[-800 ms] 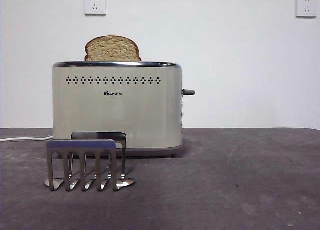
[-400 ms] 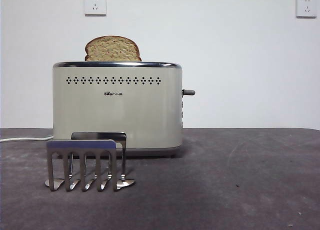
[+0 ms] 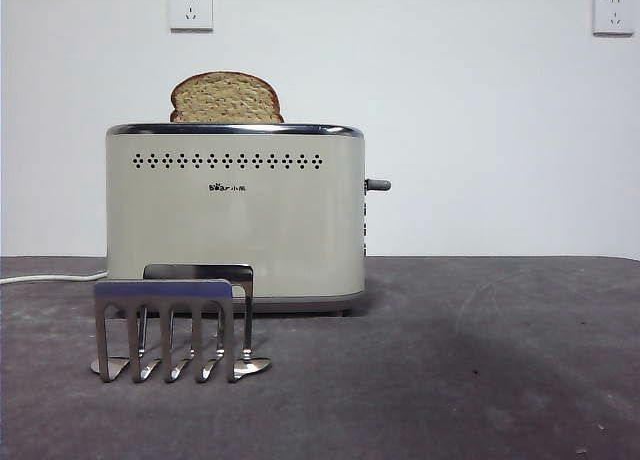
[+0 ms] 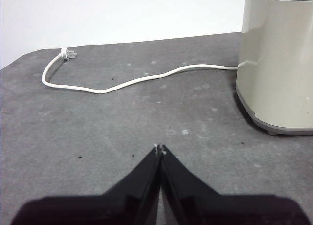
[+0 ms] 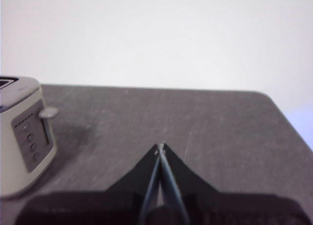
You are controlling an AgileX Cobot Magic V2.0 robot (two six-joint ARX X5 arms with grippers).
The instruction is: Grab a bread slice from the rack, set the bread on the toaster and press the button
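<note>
The slice of bread [image 3: 225,97] stands upright in the top of the cream toaster [image 3: 235,215], its rounded top showing above the chrome rim. The steel rack [image 3: 170,325] sits empty on the table in front of the toaster's left half. The toaster's lever [image 3: 377,185] sticks out on its right side, also seen in the right wrist view as the lever [image 5: 48,113] above small round buttons [image 5: 31,146]. My left gripper [image 4: 159,149] is shut, away from the toaster's side [image 4: 276,63]. My right gripper [image 5: 160,147] is shut, well clear of the toaster [image 5: 22,137].
A white power cord [image 4: 132,80] with its plug [image 4: 65,53] lies loose on the dark grey table [image 3: 480,360] beside the toaster. Two wall sockets [image 3: 190,8] are on the white wall behind. Neither arm shows in the front view.
</note>
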